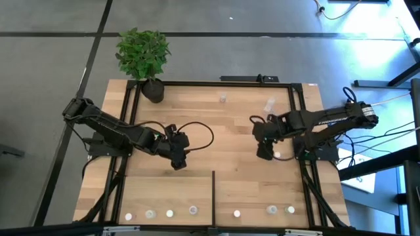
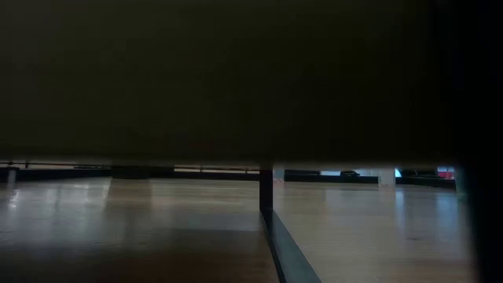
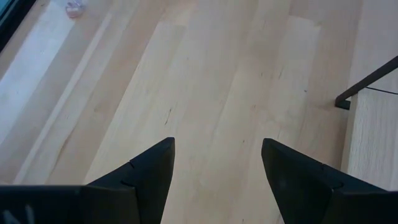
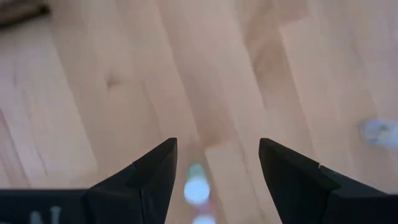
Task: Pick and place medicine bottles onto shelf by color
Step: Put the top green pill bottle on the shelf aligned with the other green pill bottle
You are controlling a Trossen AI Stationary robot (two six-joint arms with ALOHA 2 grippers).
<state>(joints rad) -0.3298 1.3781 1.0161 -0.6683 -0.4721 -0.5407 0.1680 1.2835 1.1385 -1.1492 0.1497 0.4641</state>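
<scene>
The table top is a light-wood panel edged by black rails, with the shelf, a raised board parted by a short black divider bar [image 1: 214,196], at its near side. Several tiny medicine bottles stand in a row along the near edge, left [image 1: 150,214] and right [image 1: 272,210] of the divider. Two more bottles [image 1: 223,98] [image 1: 269,105] stand near the far rail. My left gripper [image 1: 178,160] is open and empty over bare wood [image 3: 214,155]. My right gripper [image 1: 266,152] is open. A blurred bottle [image 4: 196,186] shows between its fingers, apart from both. Another bottle [image 1: 279,156] [image 4: 378,132] lies beside it.
A black plant pot with a green plant [image 1: 147,65] stands at the table's far left corner. The divider bar also shows in the left wrist view [image 3: 367,84] and the low view [image 2: 266,189]. A dark mass fills the upper part of the low view.
</scene>
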